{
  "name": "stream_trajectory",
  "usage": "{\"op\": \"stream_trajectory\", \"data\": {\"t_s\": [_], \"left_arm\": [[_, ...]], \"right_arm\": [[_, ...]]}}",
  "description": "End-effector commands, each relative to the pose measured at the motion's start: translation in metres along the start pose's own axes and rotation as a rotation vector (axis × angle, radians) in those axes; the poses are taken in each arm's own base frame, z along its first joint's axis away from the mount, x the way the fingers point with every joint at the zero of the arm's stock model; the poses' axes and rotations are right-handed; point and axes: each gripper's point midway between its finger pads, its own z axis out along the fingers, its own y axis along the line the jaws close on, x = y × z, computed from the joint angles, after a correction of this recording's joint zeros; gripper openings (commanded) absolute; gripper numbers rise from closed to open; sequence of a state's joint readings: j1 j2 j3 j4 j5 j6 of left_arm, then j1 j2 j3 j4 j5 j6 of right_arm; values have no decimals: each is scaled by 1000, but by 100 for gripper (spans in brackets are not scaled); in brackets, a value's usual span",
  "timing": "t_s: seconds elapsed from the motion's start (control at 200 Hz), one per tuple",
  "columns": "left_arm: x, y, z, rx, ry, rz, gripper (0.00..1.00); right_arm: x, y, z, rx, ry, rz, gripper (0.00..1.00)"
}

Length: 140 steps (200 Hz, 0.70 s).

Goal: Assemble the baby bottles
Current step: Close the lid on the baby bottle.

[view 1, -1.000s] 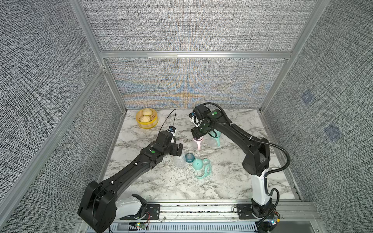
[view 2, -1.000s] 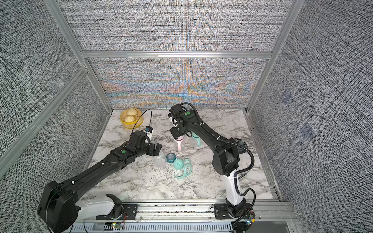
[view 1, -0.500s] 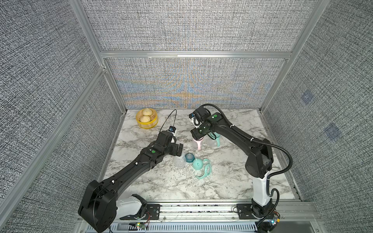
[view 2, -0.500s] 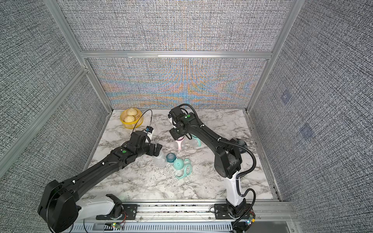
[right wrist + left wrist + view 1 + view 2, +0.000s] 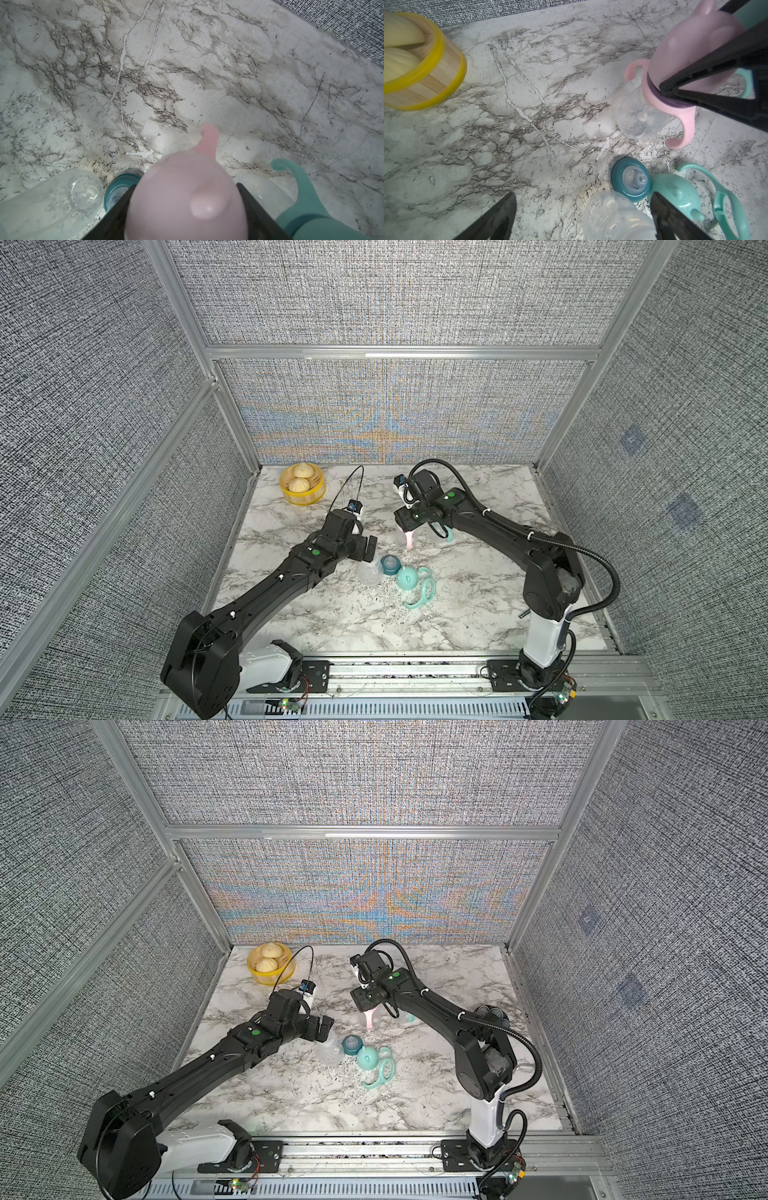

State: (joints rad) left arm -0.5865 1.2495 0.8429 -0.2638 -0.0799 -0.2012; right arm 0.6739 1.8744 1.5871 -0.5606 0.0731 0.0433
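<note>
A pink baby bottle [image 5: 409, 541] stands upright mid-table: clear body, purple collar, pink handles, pink eared dome cap [image 5: 691, 52]. My right gripper [image 5: 186, 185] comes from above and is shut on that cap [image 5: 187, 203]. A second bottle with mint handles [image 5: 305, 187] stands right beside it. Nearer the front a bare clear bottle [image 5: 369, 572] stands between the fingers of my left gripper [image 5: 582, 195], which is open and hovers over it [image 5: 610, 216]. Beside it lie a teal nipple collar [image 5: 618, 178], a mint dome cap [image 5: 675, 193] and a mint looped handle [image 5: 422, 593].
A yellow basket [image 5: 302, 487] with two buns stands at the back left corner. A dark bowl [image 5: 492, 1013] sits behind the right arm near the right edge. Grey fabric walls close in three sides, and a metal rail runs along the front.
The right arm has shifted only slightly, still holding the pink cap. The left arm and the loose parts stand as before.
</note>
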Motion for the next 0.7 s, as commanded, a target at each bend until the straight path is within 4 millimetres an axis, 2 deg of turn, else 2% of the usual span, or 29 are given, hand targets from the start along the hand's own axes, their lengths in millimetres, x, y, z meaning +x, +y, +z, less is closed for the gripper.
{"op": "stream_trajectory", "data": {"t_s": [0.0,0.335,0.696], "left_arm": [[-1,1,1,-6,-1,3,100],[0,2,1,-11,0,4,100],[0,2,3,-12,2,4,100]], "right_arm": [[38,4,6,-21,121,18,70],[23,3,-6,-25,15,30,70],[32,6,4,-38,-8,57,70]]}}
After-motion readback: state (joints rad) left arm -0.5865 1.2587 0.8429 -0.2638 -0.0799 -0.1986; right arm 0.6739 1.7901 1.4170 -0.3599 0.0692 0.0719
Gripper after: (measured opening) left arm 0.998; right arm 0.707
